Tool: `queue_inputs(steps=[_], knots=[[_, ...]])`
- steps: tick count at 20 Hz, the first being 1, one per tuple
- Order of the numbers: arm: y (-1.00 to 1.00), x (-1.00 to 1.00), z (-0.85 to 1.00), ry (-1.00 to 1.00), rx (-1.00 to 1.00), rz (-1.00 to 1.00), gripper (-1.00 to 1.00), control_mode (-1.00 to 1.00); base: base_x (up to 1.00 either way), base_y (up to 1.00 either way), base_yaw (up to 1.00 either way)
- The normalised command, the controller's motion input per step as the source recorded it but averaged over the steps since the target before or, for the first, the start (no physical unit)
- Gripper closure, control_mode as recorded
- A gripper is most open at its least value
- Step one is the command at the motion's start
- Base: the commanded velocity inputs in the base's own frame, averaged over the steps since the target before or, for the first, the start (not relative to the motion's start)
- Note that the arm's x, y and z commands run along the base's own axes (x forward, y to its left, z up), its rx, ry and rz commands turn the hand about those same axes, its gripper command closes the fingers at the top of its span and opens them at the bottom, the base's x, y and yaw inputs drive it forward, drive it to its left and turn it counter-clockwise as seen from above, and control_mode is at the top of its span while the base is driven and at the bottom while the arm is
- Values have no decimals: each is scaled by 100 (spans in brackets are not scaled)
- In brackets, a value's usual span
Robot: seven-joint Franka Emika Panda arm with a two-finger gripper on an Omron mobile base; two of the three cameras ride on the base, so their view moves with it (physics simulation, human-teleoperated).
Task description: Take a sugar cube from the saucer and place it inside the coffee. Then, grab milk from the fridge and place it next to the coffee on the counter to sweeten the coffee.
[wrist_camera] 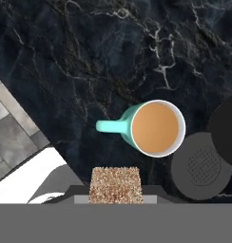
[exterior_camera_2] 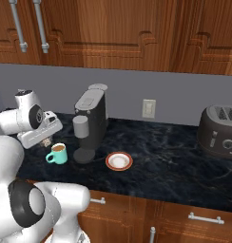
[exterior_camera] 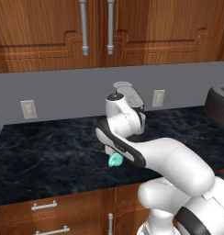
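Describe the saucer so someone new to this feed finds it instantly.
Start at the dark grey coffee machine standing on the black marbled counter. Immediately right of its base lies the saucer, a small flat round plate. Its orange-red rim and white centre set it apart from the teal mug on the machine's other side.

You find no readable text, label, brand or number anywhere; the toaster [exterior_camera_2: 218,130] and the coffee machine [exterior_camera_2: 91,123] on the counter [exterior_camera_2: 175,166] carry no legible markings.

Even, shadowless rendered light fills all views, the counter [exterior_camera_2: 175,166] looking dark without glare, edges slightly soft and pixelated, and the sugar cube [wrist_camera: 115,184] grainy at the hand view's bottom.
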Motion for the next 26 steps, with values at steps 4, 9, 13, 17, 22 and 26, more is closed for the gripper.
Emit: queue_inputs(steps=[4,9,13,17,22,26], knots=[[0,10,-33,0,0,-2,100,-100,0,0,0],[0,25,-26,0,0,-3,100,-100,0,0,0],[0,51,-12,0,0,-6,100,-100,0,0,0],[0,43,-3,0,0,-6,100,-100,0,0,0],[0,29,-15,0,0,-4,100,-100,0,0,0],[-1,3,-11,0,0,-2,-100,-100,0,0,0]])
